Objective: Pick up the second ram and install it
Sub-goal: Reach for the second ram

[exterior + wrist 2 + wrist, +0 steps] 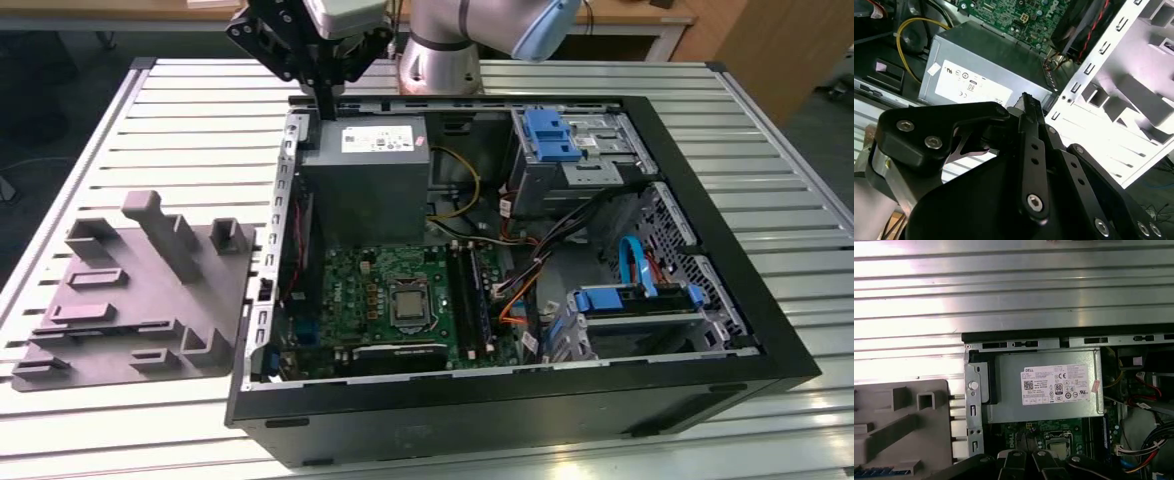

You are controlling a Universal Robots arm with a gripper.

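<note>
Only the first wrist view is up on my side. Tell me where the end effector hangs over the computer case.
Observer: In the exterior view the end effector hangs over the power supply, at the wall of the case farthest from that camera.
Operator: Give me the memory slots.
Observer: The black slots run beside the processor socket, toward the exterior view's right.
Operator: Name what sits in the far corner on that side.
Observer: A drive cage with a blue latch.
</note>
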